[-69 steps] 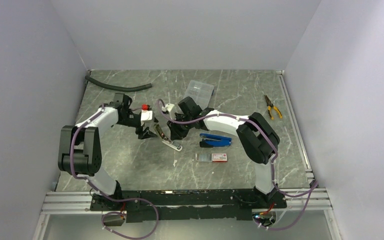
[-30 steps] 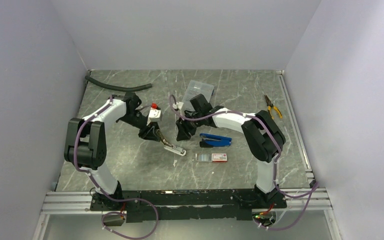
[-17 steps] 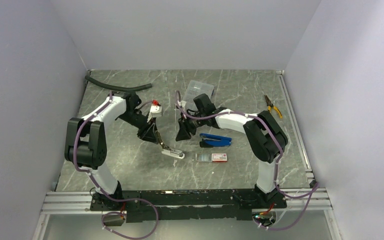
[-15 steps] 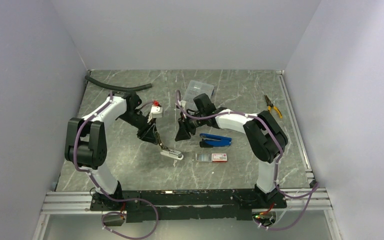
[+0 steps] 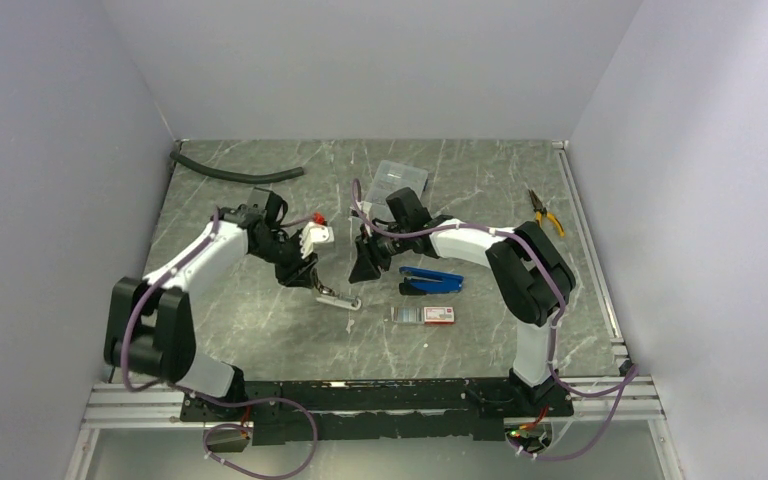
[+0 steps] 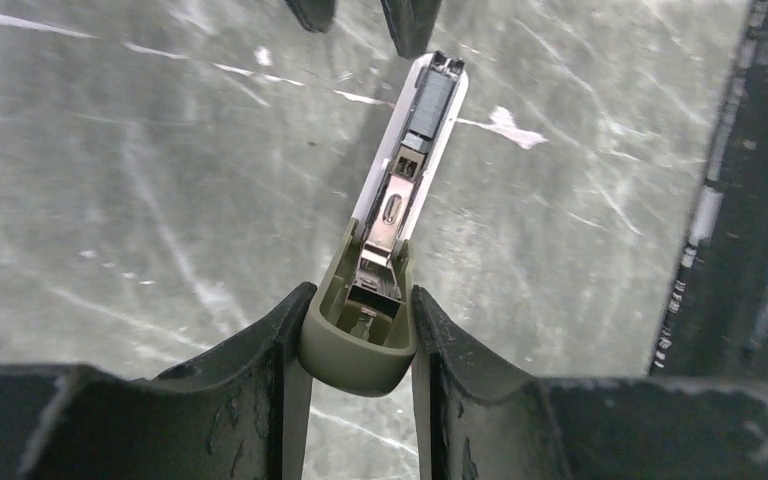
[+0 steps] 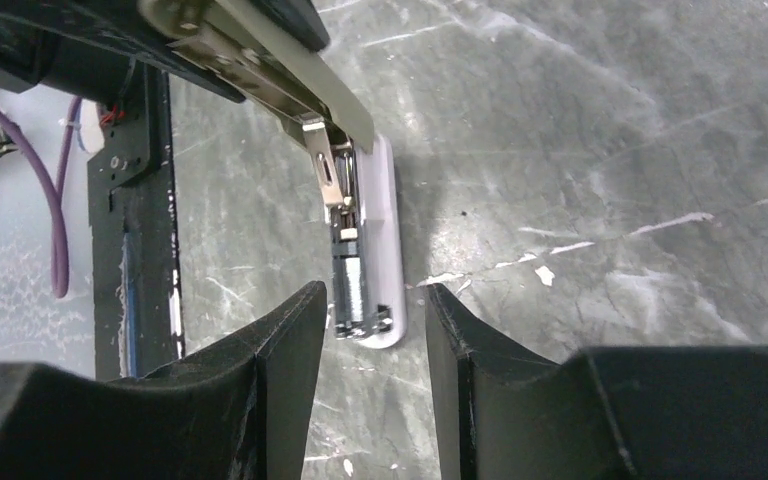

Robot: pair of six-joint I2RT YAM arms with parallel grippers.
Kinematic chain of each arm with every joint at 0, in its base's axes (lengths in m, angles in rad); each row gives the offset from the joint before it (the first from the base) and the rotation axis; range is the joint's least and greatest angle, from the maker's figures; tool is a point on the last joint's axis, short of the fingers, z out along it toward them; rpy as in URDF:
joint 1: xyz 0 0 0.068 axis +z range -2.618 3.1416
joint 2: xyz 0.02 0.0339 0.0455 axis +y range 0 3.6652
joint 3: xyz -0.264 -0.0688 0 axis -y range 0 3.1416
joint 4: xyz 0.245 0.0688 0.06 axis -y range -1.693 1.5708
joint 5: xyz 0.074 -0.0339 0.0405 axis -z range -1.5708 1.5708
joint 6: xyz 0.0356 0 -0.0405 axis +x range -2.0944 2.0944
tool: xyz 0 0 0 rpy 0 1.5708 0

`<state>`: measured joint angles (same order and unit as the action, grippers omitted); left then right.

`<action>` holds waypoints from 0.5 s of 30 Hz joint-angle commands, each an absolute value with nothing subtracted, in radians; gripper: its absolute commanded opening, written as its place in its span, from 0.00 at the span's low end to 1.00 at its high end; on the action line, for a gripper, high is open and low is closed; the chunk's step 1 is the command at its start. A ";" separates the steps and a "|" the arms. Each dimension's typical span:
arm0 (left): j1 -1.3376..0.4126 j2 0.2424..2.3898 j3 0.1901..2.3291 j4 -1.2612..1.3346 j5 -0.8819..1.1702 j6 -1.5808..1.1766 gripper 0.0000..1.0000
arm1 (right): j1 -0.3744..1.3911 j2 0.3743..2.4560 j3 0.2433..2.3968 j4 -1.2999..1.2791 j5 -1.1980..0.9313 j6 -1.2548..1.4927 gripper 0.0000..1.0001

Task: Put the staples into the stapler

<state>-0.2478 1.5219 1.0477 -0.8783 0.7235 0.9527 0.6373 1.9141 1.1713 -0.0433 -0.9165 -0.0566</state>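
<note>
The stapler (image 5: 332,292) is hinged open: its white base (image 6: 430,110) hangs above the table and its olive-green top cover (image 6: 358,345) slants up from it. My left gripper (image 6: 360,300) is shut on the rear end of that cover, and the metal magazine (image 6: 392,205) is exposed. My right gripper (image 7: 375,300) is open just above the front end of the white base (image 7: 380,250), holding nothing. The staples lie in a dark grey tray partly slid out of a white, red-ended box (image 5: 425,314), to the right of both grippers.
A blue and black tool (image 5: 430,280) lies just right of my right gripper (image 5: 363,268). A clear compartment case (image 5: 400,178) sits at the back, a black hose (image 5: 235,170) at the back left, and yellow-handled pliers (image 5: 545,215) at the right.
The left arm has dropped its elbow toward the near left after taking hold of the cover, and the stapler shifted slightly left. The right gripper backed a little away from the stapler, then held still.
</note>
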 commanded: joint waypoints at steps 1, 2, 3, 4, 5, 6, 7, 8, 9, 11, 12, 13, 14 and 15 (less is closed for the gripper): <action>-0.287 1.369 0.965 -0.585 0.586 0.826 0.03 | 0.640 1.897 1.214 -0.056 -0.833 -0.007 0.45; -0.293 1.343 0.949 -0.555 0.574 0.817 0.03 | 0.640 1.894 1.221 -0.066 -0.820 -0.004 0.45; -0.295 1.321 0.935 -0.530 0.567 0.809 0.03 | 0.640 1.891 1.224 -0.074 -0.810 -0.002 0.45; -0.298 1.299 0.920 -0.509 0.561 0.805 0.03 | 0.640 1.885 1.225 -0.078 -0.804 -0.002 0.45; -0.300 1.278 0.903 -0.487 0.557 0.807 0.03 | 0.641 1.880 1.227 -0.081 -0.796 -0.003 0.44; -0.301 1.260 0.882 -0.464 0.557 0.813 0.03 | 0.640 1.876 1.228 -0.085 -0.790 -0.004 0.44; -0.301 1.243 0.862 -0.433 0.554 0.819 0.03 | 0.640 1.874 1.232 -0.090 -0.780 -0.009 0.44; -0.303 1.232 0.845 -0.413 0.546 0.822 0.03 | 0.640 1.873 1.236 -0.096 -0.774 -0.014 0.44; -0.305 1.221 0.828 -0.394 0.541 0.829 0.03 | 0.640 1.872 1.240 -0.100 -0.767 -0.023 0.45; -0.307 1.195 0.783 -0.339 0.537 0.857 0.03 | 0.640 1.869 1.246 -0.097 -0.756 -0.021 0.45; -0.307 1.178 0.754 -0.305 0.532 0.863 0.03 | 0.640 1.870 1.255 -0.103 -0.752 -0.016 0.45; -0.307 1.170 0.735 -0.276 0.529 0.864 0.03 | 0.640 1.871 1.264 -0.110 -0.750 -0.008 0.45; -0.307 1.162 0.716 -0.246 0.529 0.868 0.03 | 0.640 1.870 1.270 -0.110 -0.747 0.010 0.45; -0.308 1.157 0.699 -0.218 0.531 0.875 0.03 | 0.640 1.869 1.275 -0.107 -0.742 0.030 0.45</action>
<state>-0.3019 1.2034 0.7494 -0.3973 0.5343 0.8524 0.6373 1.9137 1.2148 -0.1116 -0.7681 -0.0135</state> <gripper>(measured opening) 0.395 0.453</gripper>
